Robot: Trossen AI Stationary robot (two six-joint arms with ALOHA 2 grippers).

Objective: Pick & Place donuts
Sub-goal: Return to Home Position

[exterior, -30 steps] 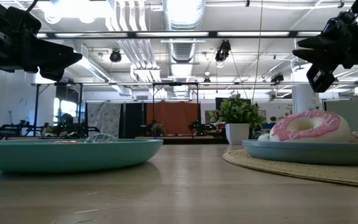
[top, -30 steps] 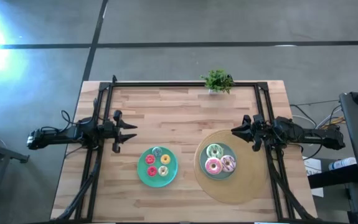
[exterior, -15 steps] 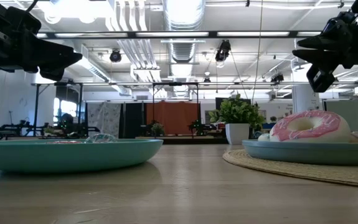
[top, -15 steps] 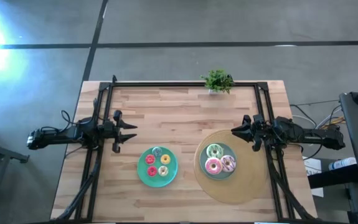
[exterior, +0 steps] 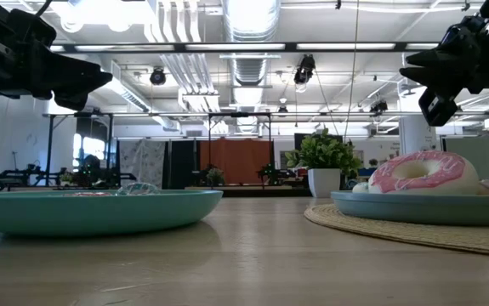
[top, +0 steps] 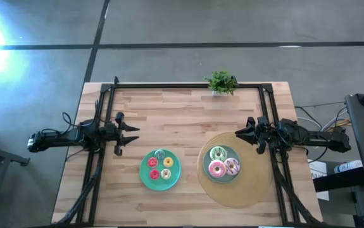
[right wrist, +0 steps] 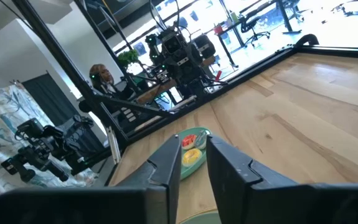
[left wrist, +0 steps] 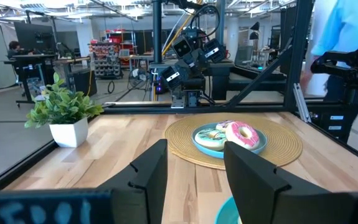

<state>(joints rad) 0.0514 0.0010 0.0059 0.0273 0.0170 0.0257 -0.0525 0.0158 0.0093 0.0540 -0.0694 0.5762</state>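
Note:
Three larger donuts, green (top: 217, 153), pink (top: 216, 168) and white-purple (top: 232, 166), lie on a teal plate (top: 223, 177) on a round woven mat (top: 245, 190). Several tiny donuts, among them red (top: 152, 163) and yellow (top: 167, 163), lie on a second teal plate (top: 145, 178) at the table's near middle. My left gripper (top: 134, 134) hovers level at the left side, open, with nothing between its fingers. My right gripper (top: 238, 134) hovers level at the right, above the mat's far edge. It stands open by a narrow gap (right wrist: 193, 163) and holds nothing.
A small potted plant (top: 221, 83) stands at the table's far edge. A dark frame (top: 188, 87) runs along the far and side edges. Bare wood lies between the two arms and in front of the plant. A person (left wrist: 334, 31) stands beyond the table's right side.

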